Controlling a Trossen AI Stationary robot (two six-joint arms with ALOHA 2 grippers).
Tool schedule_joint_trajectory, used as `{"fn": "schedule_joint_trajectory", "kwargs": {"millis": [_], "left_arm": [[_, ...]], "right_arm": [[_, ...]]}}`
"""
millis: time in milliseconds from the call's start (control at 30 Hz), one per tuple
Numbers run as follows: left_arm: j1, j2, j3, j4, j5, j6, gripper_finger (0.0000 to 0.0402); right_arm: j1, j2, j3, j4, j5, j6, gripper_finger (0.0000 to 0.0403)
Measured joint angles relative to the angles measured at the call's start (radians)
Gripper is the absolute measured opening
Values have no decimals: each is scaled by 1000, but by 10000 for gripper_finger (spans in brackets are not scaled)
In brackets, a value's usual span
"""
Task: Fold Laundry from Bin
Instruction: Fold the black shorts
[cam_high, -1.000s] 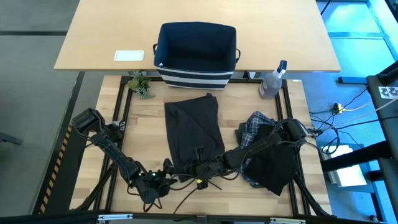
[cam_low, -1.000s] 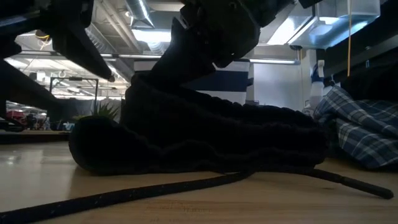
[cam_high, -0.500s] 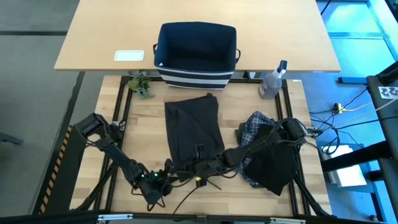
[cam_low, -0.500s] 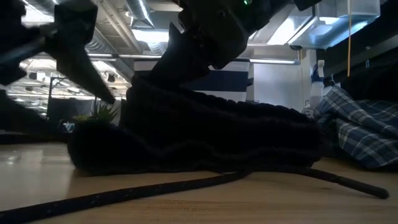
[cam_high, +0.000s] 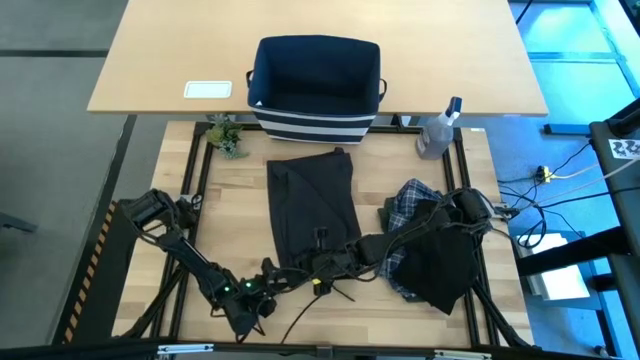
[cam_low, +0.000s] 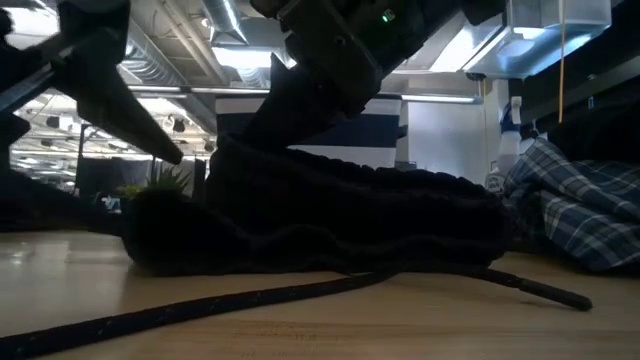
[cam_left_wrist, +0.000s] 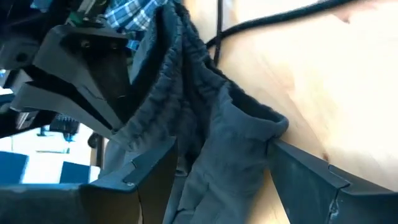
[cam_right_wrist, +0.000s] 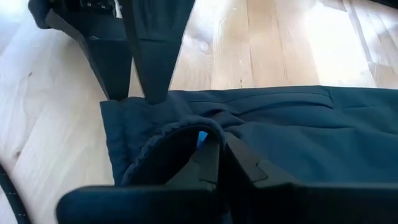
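Observation:
The dark charcoal garment (cam_high: 310, 205) lies flat in the middle of the table, its gathered waistband at the near edge. My right gripper (cam_high: 318, 262) is shut on that waistband. My left gripper (cam_high: 268, 283) is open and low at the garment's near left corner (cam_left_wrist: 249, 115), one finger on either side of it. I cannot tell whether these fingers touch the cloth. The plaid shirt (cam_high: 405, 205) and a black garment (cam_high: 440, 265) lie heaped at the right. The bin (cam_high: 315, 125) stands at the far side. My right gripper pinches the garment's gathered waistband (cam_right_wrist: 186, 127) between its two fingers, somewhat in from the near left corner. The fingers slant down from the table's right side. The pinched fold stands up off the table (cam_low: 290, 140), and the rest of the garment lies flat.
A dark drawstring (cam_low: 300, 295) trails over the wood in front of the garment. A clear spray bottle (cam_high: 437, 135) stands at the far right, a small plant (cam_high: 226, 135) at the far left, and a white card (cam_high: 207, 89) lies left of the bin.
My left gripper has come down toward the table at the garment's near left corner and has rolled a little, staying open. My right gripper has kept its hold on the waistband.

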Motion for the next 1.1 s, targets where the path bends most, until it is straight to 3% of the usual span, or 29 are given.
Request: {"fn": "schedule_joint_trajectory", "kwargs": {"millis": [367, 533, 967, 1100], "left_arm": [[40, 49, 1, 115, -116, -50, 243], [79, 51, -1, 123, -100, -123, 243], [130, 50, -1, 161, 23, -118, 242], [130, 50, 0, 162, 22, -100, 220]], "right_arm": [[0, 21, 0, 5, -21, 37, 10], [2, 52, 0, 70, -82, 44, 10], [11, 53, 0, 108, -122, 42, 10], [16, 53, 0, 105, -126, 34, 10]]}}
